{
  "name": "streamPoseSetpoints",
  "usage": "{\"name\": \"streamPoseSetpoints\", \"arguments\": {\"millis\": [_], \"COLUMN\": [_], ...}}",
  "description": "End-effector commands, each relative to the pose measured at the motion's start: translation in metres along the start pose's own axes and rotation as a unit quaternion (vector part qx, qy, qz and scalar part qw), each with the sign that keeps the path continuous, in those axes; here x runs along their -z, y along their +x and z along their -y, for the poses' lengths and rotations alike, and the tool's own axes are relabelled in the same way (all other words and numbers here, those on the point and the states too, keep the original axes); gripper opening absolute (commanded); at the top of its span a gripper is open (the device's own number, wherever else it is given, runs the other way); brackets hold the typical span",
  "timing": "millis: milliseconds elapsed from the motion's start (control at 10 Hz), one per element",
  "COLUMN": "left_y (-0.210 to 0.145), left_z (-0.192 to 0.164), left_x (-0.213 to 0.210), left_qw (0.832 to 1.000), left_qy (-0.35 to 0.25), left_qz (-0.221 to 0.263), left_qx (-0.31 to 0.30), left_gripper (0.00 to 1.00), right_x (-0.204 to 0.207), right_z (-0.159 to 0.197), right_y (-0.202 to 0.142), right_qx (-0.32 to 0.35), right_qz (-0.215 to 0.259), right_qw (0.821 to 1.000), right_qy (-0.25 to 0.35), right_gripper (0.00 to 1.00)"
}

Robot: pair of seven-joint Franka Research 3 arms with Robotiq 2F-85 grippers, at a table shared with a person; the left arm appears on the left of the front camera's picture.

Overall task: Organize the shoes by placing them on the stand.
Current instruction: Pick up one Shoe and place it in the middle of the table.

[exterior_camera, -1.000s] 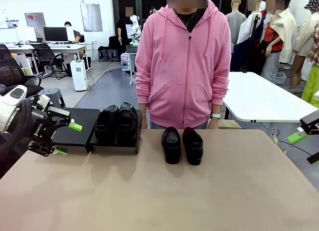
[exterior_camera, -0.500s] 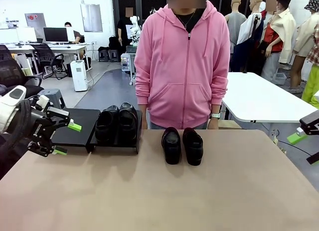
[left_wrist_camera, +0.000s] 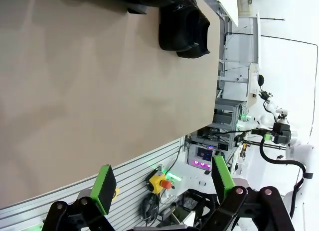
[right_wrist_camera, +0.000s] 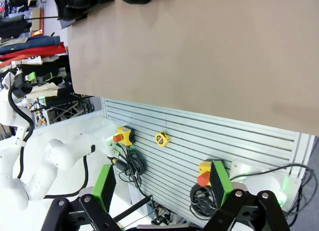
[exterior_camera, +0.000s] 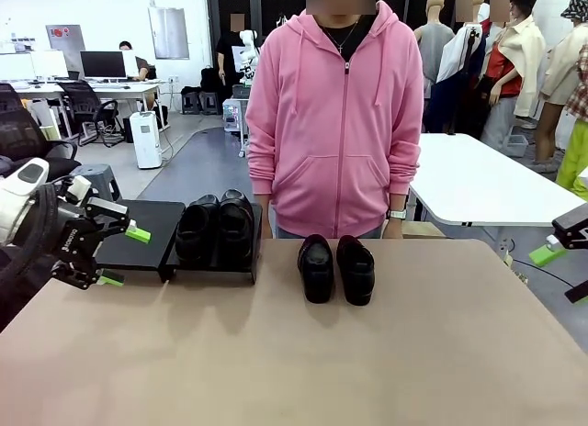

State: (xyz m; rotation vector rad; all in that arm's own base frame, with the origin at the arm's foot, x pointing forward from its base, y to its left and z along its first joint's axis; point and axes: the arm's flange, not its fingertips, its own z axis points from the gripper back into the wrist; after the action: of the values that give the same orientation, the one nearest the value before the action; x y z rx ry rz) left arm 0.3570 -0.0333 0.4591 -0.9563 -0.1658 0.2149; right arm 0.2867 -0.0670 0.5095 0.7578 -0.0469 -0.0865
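Shoes (exterior_camera: 335,268) sit paired on the table (exterior_camera: 276,353), another pair (exterior_camera: 214,226) on the stand (exterior_camera: 152,219) near our left gripper (exterior_camera: 125,256); our right gripper (exterior_camera: 562,272) hangs well apart. Both gape wide, empty.

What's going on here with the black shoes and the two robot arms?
One pair of shiny black leather slip-on shoes sits on the right platform of the low matte-black stand; the left platform has no shoes on it. The second pair stands on the tan table, in front of a person in a pink hoodie standing at the far edge. The left gripper hovers open beside the stand, and the right gripper is open off the table's right side; neither holds anything.
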Motion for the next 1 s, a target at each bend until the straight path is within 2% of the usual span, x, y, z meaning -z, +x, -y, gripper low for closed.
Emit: {"name": "streamPoseSetpoints", "arguments": {"millis": [0, 200, 300, 400, 500, 600, 700, 800, 900], "left_y": [0.000, 0.000, 0.000, 0.000, 0.000, 0.000, 0.000, 0.000, 0.000], "left_z": [0.003, 0.003, 0.003, 0.003, 0.003, 0.003, 0.003, 0.003, 0.003], "left_x": [-0.004, -0.004, -0.004, -0.004, -0.004, -0.004, -0.004, -0.004, -0.004], "left_qw": [1.000, 1.000, 1.000, 1.000, 1.000, 1.000, 1.000, 1.000, 1.000], "left_qy": [0.003, 0.003, 0.003, 0.003, 0.003, 0.003, 0.003, 0.003, 0.003], "left_qz": [-0.002, -0.002, -0.002, -0.002, -0.002, -0.002, -0.002, -0.002, -0.002], "left_qx": [-0.004, -0.004, -0.004, -0.004, -0.004, -0.004, -0.004, -0.004, -0.004], "left_gripper": [1.00, 1.00, 1.00, 1.00, 1.00, 1.00, 1.00, 1.00, 1.00], "right_x": [-0.002, 0.000, 0.016, 0.044, 0.077, 0.104, 0.126, 0.167, 0.202], "right_z": [-0.002, 0.000, -0.019, -0.058, -0.108, -0.139, -0.159, -0.184, -0.198], "right_y": [0.002, 0.000, 0.007, 0.037, 0.074, 0.090, 0.094, 0.093, 0.084], "right_qx": [-0.009, 0.000, -0.027, -0.084, -0.166, -0.186, -0.218, -0.240, -0.281], "right_qz": [0.002, 0.000, -0.009, -0.027, -0.059, -0.068, -0.094, -0.072, -0.092], "right_qw": [1.000, 1.000, 0.999, 0.992, 0.975, 0.965, 0.957, 0.943, 0.921], "right_qy": [0.010, 0.000, -0.025, -0.089, -0.136, -0.172, -0.164, -0.218, -0.254], "right_gripper": [1.00, 1.00, 1.00, 1.00, 1.00, 1.00, 1.00, 1.00, 1.00]}}
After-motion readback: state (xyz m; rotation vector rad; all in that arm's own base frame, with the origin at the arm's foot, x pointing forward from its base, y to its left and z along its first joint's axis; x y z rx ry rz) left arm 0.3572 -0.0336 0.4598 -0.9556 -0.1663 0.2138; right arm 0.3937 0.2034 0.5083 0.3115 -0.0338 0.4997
